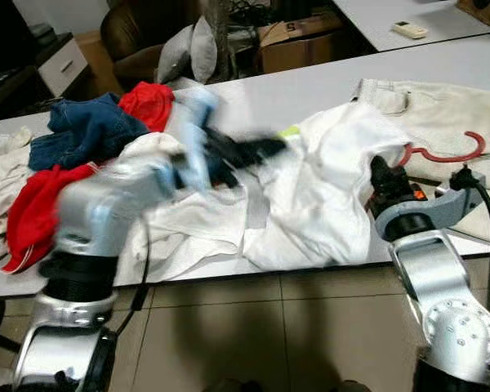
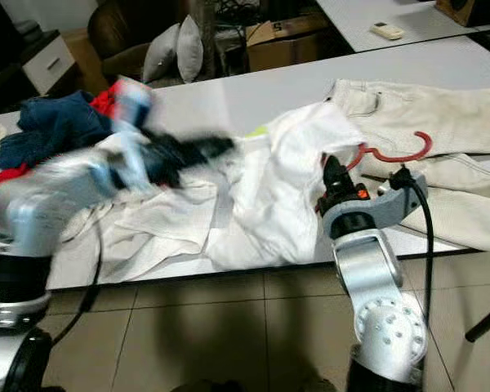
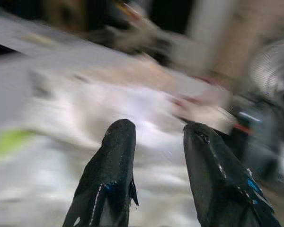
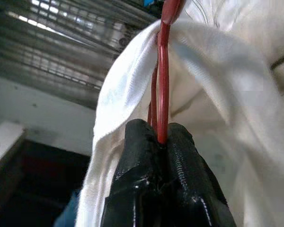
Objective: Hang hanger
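A red plastic hanger (image 1: 445,152) lies on the table with its hook toward the right, its body inside a white shirt (image 1: 310,188). My right gripper (image 1: 381,178) is shut on the hanger (image 4: 163,94) at the shirt's right edge, with the white cloth (image 4: 217,71) draped around it. My left gripper (image 1: 269,147), blurred by motion, hovers over the shirt's left part. Its fingers (image 3: 113,161) stand open above the white cloth (image 3: 109,109) with nothing between them.
Blue jeans (image 1: 86,131) and red clothes (image 1: 37,204) are piled at the table's left. Cream trousers (image 1: 441,106) lie at the right. The table's front edge (image 1: 229,282) meets a tiled floor. Behind stand a chair with cushions (image 1: 188,49) and a cardboard box (image 1: 298,41).
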Motion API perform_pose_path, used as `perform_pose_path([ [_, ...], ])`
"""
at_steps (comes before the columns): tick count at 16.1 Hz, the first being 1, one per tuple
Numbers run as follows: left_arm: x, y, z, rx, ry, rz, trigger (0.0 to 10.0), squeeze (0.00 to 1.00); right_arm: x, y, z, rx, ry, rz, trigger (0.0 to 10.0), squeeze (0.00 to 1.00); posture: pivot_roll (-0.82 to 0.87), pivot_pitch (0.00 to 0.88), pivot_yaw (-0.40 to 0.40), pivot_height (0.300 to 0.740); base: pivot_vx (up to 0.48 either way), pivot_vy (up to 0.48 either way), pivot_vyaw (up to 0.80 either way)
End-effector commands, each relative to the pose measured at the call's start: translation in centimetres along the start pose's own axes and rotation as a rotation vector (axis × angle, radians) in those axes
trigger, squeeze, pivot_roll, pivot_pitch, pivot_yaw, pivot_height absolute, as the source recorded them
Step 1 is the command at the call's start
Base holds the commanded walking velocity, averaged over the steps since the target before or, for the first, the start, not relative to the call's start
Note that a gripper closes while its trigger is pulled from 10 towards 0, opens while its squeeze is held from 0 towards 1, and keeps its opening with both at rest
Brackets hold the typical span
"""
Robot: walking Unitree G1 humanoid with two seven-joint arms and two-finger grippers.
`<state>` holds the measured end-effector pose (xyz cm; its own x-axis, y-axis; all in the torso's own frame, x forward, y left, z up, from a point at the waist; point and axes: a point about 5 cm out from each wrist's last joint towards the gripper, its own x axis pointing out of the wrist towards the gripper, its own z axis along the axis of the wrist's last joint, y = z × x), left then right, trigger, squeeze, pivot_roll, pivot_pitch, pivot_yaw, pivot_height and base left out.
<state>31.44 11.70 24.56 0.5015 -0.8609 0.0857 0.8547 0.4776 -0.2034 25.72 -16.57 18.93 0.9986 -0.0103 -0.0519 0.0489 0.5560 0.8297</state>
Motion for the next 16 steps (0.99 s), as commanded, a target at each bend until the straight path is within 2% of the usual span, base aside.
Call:
perform_pose_path([
  [1,-1.5,1.4,-1.0,0.032,-0.003,0.183,10.0,0.00,-0.6,0.9,-0.2,-0.036,0.018,0.060,10.0,0.00,-0.12,0.022,0.197,0.740,0.000,0.000,0.00],
  [2,-2.4,1.7,-2.8,0.024,0.027,0.298,10.0,0.00,-1.2,0.8,-0.2,-0.042,0.028,0.085,10.0,0.00,-0.12,0.028,0.191,0.740,0.000,0.000,0.00],
  [3,-3.1,1.2,-4.5,0.024,0.072,0.354,10.0,0.00,-1.8,0.6,-0.2,-0.083,0.044,0.111,10.0,0.00,-0.12,0.030,0.190,0.740,0.000,-0.386,0.00],
  [6,-4.1,-0.2,-6.6,-0.002,0.117,0.418,10.0,0.00,-3.1,0.3,-0.5,-0.183,0.103,0.159,10.0,0.00,-0.11,0.040,0.178,0.740,0.000,-0.470,0.00],
  [7,-4.5,-0.5,-7.3,0.027,0.150,0.425,10.0,0.00,-3.4,0.3,-0.6,-0.217,0.126,0.182,10.0,0.00,-0.10,0.042,0.177,0.740,0.000,-0.480,0.00],
  [9,-4.7,-0.8,-8.0,0.038,0.153,0.450,10.0,0.00,-3.9,0.4,-0.7,-0.270,0.152,0.229,10.0,0.00,-0.10,0.042,0.172,0.740,0.000,-0.480,0.00],
  [13,-4.5,-1.1,-8.2,0.047,0.152,0.459,10.0,0.00,-4.4,0.5,-0.5,-0.292,0.181,0.293,10.0,0.00,-0.10,0.042,0.170,0.740,0.000,-0.480,0.20],
  [14,-4.6,-1.2,-8.4,0.055,0.157,0.462,10.0,0.00,-4.6,0.6,-0.6,-0.306,0.200,0.325,10.0,0.00,-0.09,0.045,0.168,0.740,0.000,0.000,0.46],
  [16,-4.9,-0.9,-8.8,0.132,0.209,0.503,10.0,0.00,-5.2,0.8,-0.9,-0.339,0.244,0.382,10.0,0.00,-0.09,0.047,0.162,0.740,0.000,0.000,0.79],
])
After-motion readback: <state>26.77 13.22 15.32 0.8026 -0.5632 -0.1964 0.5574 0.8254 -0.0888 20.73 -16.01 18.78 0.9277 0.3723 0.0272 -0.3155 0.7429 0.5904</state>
